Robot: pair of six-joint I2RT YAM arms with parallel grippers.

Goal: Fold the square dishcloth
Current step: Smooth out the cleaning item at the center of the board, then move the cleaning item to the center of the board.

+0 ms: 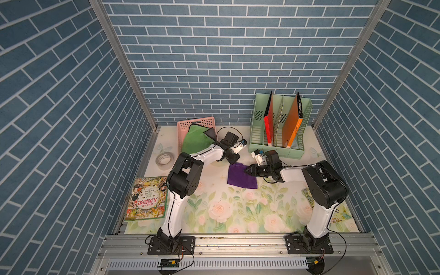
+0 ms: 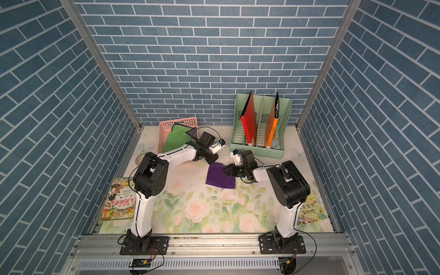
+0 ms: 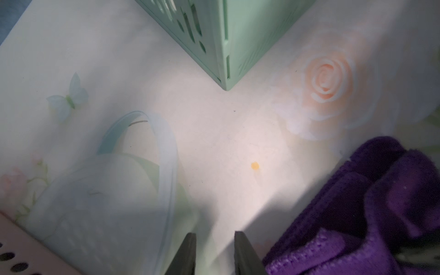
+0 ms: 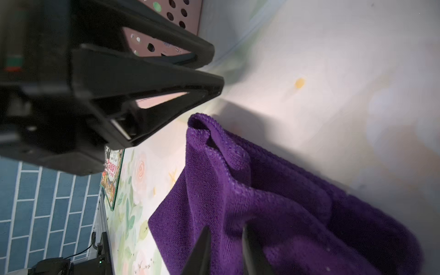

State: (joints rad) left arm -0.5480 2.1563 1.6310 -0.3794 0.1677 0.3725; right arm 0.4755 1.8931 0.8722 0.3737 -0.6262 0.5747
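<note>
Reaching low, right pincer [image 1: 246, 170] — seemingly — is open over dishcloth [image 1: 239, 181].

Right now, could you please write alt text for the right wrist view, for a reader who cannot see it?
A bunched purple dishcloth lies on the floral table, the right gripper parted over it. The left gripper hangs open and empty just beyond the cloth's raised corner, with a pink perforated basket behind it.
</note>
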